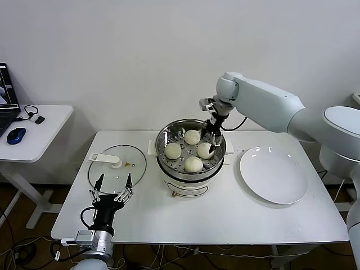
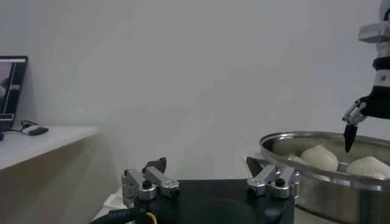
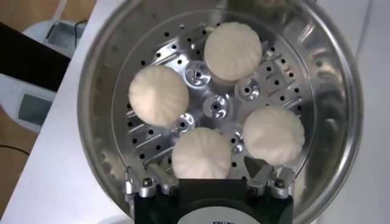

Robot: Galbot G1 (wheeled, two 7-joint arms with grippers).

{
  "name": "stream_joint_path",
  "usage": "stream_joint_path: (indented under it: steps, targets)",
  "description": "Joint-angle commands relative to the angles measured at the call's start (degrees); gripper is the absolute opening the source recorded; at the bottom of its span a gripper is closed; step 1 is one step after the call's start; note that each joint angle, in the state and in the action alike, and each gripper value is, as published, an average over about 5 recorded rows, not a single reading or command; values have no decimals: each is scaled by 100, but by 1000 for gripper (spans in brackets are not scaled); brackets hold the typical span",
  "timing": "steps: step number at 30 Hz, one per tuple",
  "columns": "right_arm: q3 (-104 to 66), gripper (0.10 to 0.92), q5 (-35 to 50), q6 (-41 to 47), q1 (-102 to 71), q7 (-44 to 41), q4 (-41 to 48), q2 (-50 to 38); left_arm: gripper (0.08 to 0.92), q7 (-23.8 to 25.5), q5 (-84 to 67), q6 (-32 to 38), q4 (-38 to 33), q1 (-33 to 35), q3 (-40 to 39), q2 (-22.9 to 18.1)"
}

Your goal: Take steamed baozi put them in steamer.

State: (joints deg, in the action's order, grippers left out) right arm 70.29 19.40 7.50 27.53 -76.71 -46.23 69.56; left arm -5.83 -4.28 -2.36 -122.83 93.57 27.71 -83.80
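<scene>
Four cream-white pleated baozi lie on the perforated floor of the steel steamer (image 1: 164, 136): one at the back (image 1: 192, 136), one on the left (image 1: 172, 151), one on the right (image 1: 205, 150), one at the front (image 1: 193, 164). All four also show in the right wrist view, with one (image 3: 201, 152) directly below the jaws. My right gripper (image 1: 212, 133) hangs open just above the right-hand baozi, at about the height of the steamer rim (image 3: 341, 91), holding nothing. My left gripper (image 1: 113, 180) is open and empty, parked near the table's front left edge.
The steamer sits on a white pot base (image 1: 188, 184) at the table's middle. A flat glass lid (image 1: 115, 163) lies to its left, just beyond my left gripper. A white plate (image 1: 274, 174) lies to its right. A side table (image 1: 39, 132) stands at far left.
</scene>
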Motion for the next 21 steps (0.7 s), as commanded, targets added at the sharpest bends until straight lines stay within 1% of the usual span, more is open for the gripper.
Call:
stream_joint_path:
  steps: [1,4,7,10,14,17,21]
  targets:
    - [-230,823,651,-115,422,279,-469,-509,823,13,9,-2,-52,27,23,9]
    - [-572,823,776,-188,377,574,-652,-858,823,36,1,5,-95,71,49,28]
    - [-1028,823,704,-223,170,835,-961,-1286,823,56,-2,20,-114,113,67,36]
    - [-1621,823,532,-218,-231,1096,-1341,-1713,823,76,-3,36,-113,135,76,40]
    - [-2060,823,555,-227,-666,1515,-1960,-2345,823,92,-1,38,-126,140,69,40]
    - [-2464,823,528,-361,-1083,2059,-2451,-2883,823,91,2,32,-140,124,58,34]
    - [-3560,823,488,-378,-2161,3263,-3185,-3495,823,88,17,25,-155,127,51,31]
